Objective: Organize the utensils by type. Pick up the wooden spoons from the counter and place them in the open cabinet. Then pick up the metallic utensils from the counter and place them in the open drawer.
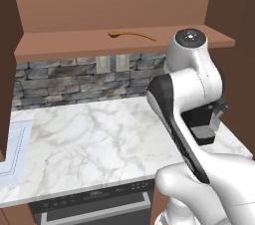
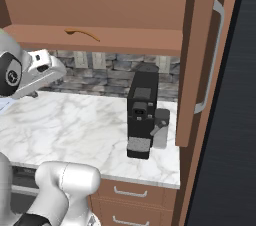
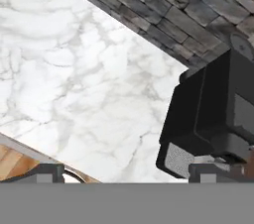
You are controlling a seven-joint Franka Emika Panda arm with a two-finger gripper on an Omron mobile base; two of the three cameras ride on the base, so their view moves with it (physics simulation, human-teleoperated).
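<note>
Fingers are hanging wide open, holding nothing, over the marble counter beside the coffee machine. One wooden spoon is lying on the cabinet shelf. Robot should be looking for remaining utensils, keeping clear of the machine.

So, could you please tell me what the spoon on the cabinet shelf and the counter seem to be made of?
The spoon looks like wood: matte golden-brown, no shine, though it is small in view. The counter looks like polished marble: white with grey veining and a faint sheen. Being rendered, both are only appearances.
</note>
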